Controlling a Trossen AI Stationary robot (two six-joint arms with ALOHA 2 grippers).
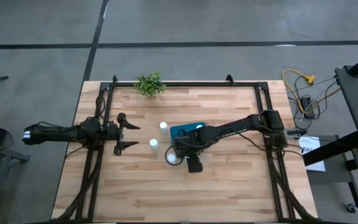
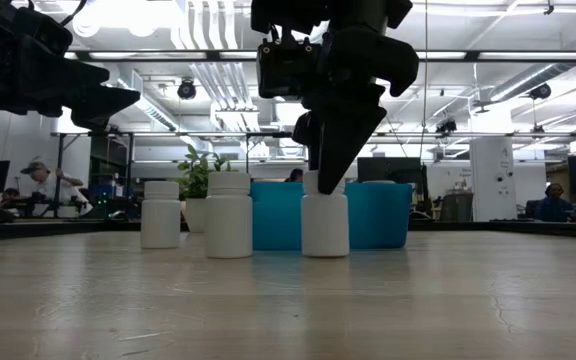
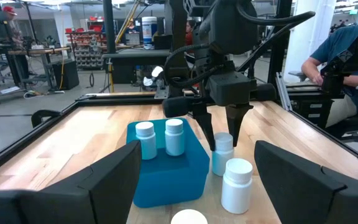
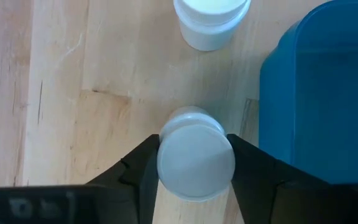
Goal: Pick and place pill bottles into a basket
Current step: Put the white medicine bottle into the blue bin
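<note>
Step in hand: the grasp of one pill bottle. The right pincer (image 4: 194, 163) stands over the middle of the wooden surface (image 1: 229, 180), pointing straight down, with its two dark fingers (image 4: 138, 169) set on either side of a white-capped pill bottle (image 4: 195, 160); in the right wrist view both pads meet the cap's edge, so I read it as pinching the bottle at the cap. The low view shows that bottle (image 2: 325, 224) with its base on the surface, so I judge it gripped but not yet lifted. It stands just beside the teal-blue basket (image 1: 185, 130), on the near side of it. Three more bottles wait on the surface nearby: one (image 1: 163, 127) close beside the pinched bottle, one beside the basket's left end, another (image 1: 153, 144) a little nearer the left arm. The left wrist view shows two bottles (image 3: 145, 139) already standing inside the basket. The left pincer (image 1: 129, 136) hangs well to the left of the group, its fingers spread wide and holding nothing; this arm appears to be waiting. A small green plant (image 1: 149, 84) sits at the far edge, clear of the work. Next move, as I judge it: lift straight up until the bottle's base clears the basket wall, carry it a short way over an unoccupied part of the basket, then lower and release without knocking the two already inside.
</note>
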